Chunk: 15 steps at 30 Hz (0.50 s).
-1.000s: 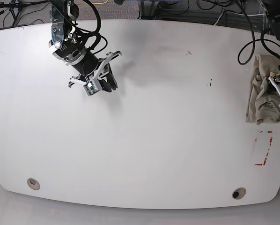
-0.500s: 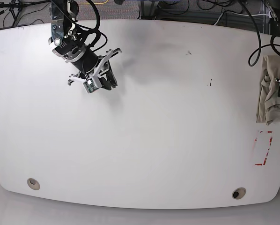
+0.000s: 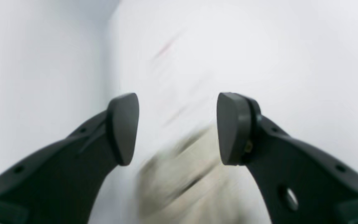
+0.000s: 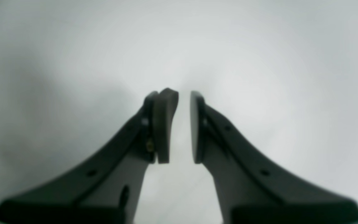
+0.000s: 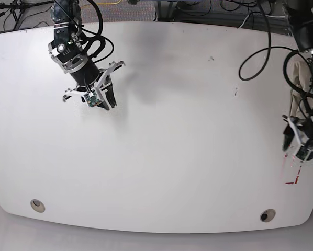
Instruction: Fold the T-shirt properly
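The beige T-shirt (image 5: 302,78) lies bunched at the table's far right edge, partly hidden behind cables and the left arm. The left gripper (image 5: 297,146) hangs nearer the front edge than the cloth, over red tape marks. In the left wrist view its jaws (image 3: 177,127) stand part open with nothing between them, and the blurred T-shirt (image 3: 182,180) lies on the table beneath. The right gripper (image 5: 108,99) hovers over bare table at the back left. The right wrist view shows it (image 4: 183,124) nearly closed, a thin gap between the pads, with nothing held.
The white table (image 5: 172,146) has a round hole at the front left (image 5: 37,205) and another at the front right (image 5: 267,215). Red tape marks (image 5: 295,170) sit near the right edge. Black cables (image 5: 261,47) loop over the back right corner.
The left arm has moved off the T-shirt toward the table's front. The T-shirt has slid right toward the edge. The right arm has shifted slightly left.
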{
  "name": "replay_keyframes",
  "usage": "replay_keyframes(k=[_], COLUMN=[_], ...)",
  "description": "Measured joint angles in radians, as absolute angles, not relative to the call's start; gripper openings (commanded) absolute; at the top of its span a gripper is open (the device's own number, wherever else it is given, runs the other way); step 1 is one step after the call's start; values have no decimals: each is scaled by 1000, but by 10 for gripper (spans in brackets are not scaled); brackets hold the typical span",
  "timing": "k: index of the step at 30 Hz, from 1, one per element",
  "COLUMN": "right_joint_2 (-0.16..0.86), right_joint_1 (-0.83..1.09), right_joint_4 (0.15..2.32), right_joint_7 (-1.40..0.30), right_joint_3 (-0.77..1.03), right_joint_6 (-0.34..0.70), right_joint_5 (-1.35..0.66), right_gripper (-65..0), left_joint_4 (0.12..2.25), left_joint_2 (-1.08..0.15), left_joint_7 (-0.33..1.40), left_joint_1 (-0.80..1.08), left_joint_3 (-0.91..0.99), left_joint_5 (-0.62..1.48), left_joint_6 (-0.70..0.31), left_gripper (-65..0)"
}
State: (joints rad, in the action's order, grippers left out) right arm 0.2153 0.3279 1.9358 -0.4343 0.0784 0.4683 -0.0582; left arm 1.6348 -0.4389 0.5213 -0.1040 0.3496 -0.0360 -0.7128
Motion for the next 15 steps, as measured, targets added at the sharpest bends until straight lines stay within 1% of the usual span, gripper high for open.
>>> replay_keyframes(k=[4, 6, 7, 10, 13, 15], right_joint_2=[192, 182, 176, 176, 181, 184], right_joint_1=[334, 337, 337, 350, 382, 415], right_joint_4=[1868, 1826, 1797, 1739, 1710, 1706], right_joint_7=[-289, -236, -221, -125, -39, -31], right_joint_3=[125, 152, 176, 220, 234, 236], right_joint_6=[473, 482, 474, 478, 469, 467], right_joint_5=[-17, -4, 1, -4, -2, -2], right_gripper=[-550, -550, -550, -550, -550, -550], left_joint_4=[1691, 1711, 1732, 1782, 1816, 1843], left_joint_2=[-339, -291, -264, -203, -157, -125], left_joint_7=[496, 477, 455, 353, 304, 293], left_joint_1=[-31, 24, 61, 156, 229, 281], left_joint_3=[349, 350, 350, 341, 316, 307], left_joint_5=[-47, -61, -67, -66, -61, -55], left_joint_6=[-708, -671, -628, -577, -558, -558], left_gripper=[-282, -282, -282, -282, -282, -282])
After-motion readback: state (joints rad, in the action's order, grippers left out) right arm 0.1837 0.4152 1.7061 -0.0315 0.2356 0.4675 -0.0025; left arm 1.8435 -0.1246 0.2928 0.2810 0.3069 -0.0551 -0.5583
